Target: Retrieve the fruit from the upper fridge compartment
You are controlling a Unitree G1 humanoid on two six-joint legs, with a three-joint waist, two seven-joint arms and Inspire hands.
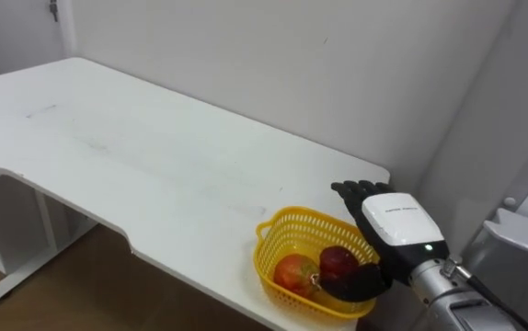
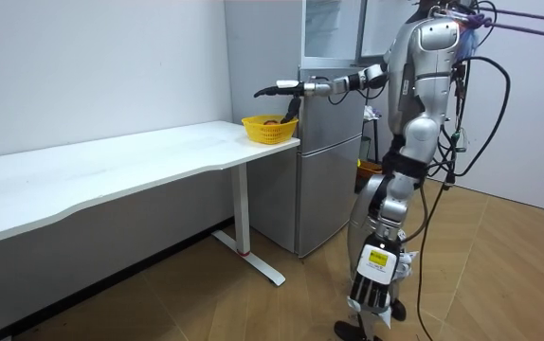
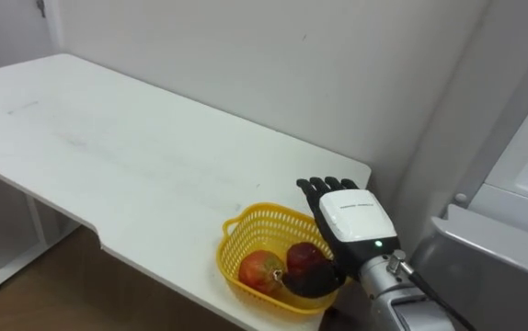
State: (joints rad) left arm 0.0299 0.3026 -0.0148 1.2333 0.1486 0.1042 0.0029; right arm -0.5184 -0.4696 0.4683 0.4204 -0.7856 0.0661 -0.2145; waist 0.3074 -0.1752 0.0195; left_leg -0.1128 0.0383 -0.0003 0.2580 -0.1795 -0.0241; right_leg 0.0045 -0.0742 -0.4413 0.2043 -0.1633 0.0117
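A yellow mesh basket (image 1: 273,241) stands on the near right corner of the white table (image 1: 108,138), next to the fridge. An orange-red fruit (image 1: 293,272) and a dark red fruit (image 1: 338,259) lie inside it. My right hand (image 1: 395,221) hovers over the basket's right side with its fingers straight, its thumb hanging down beside the dark red fruit. It is open and holds nothing. In the room view I stand upright in front of the grey fridge (image 2: 329,161), right arm stretched out over the basket (image 2: 268,133).
The fridge's grey side (image 1: 503,119) rises right beside the table's end, with a ledge of it (image 1: 522,230) at lower right. The long tabletop runs off to the left along a white wall. Wooden floor lies below.
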